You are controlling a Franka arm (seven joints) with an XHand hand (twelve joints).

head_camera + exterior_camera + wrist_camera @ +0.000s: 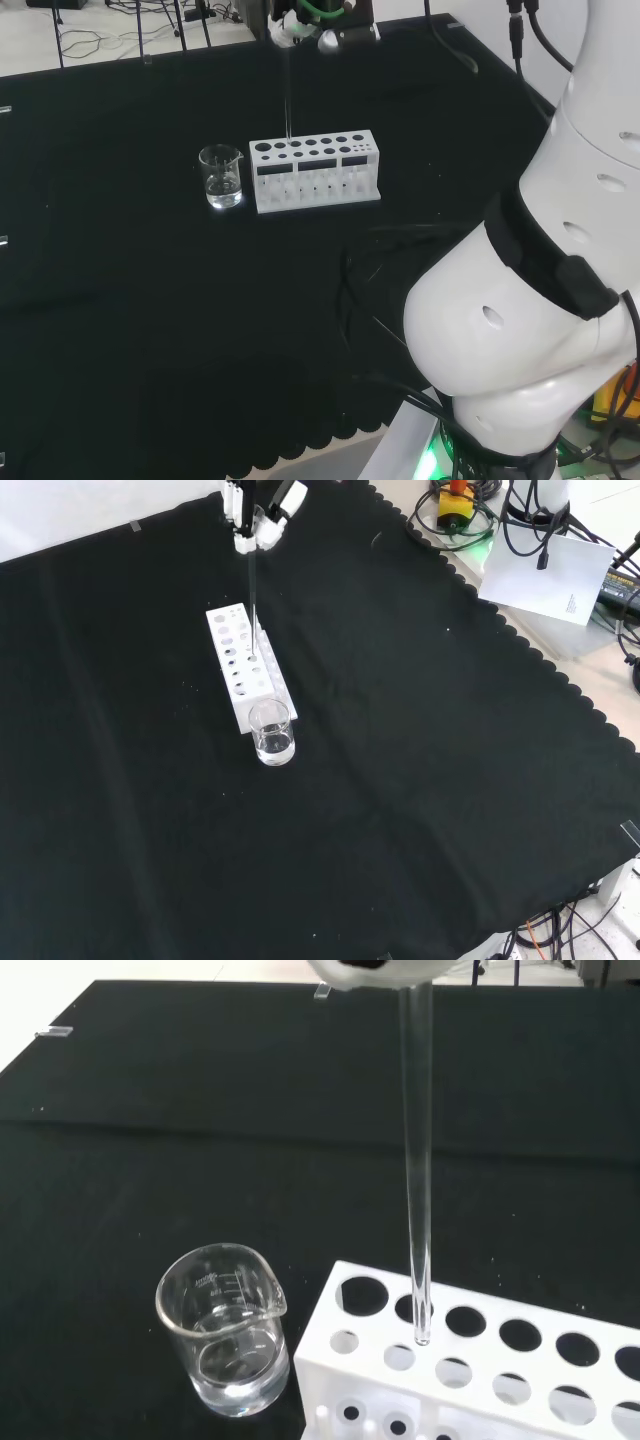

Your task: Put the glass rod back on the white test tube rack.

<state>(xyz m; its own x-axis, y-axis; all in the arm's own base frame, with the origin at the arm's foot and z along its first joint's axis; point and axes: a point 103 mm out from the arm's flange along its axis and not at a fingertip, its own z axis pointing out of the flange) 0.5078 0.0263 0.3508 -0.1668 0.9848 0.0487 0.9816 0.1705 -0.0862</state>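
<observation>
Hanging upright from the black and white robot hand, the long clear glass rod has its lower tip at the top plate of the white plastic test tube rack, over a hole near the rack's beaker end. Wrist view: tip sits between two rows of holes; whether it has entered one, cannot tell. Fingers pinch the rod's upper end. Small clear glass beaker with some clear liquid stands just beside the rack's end, on the black cloth.
</observation>
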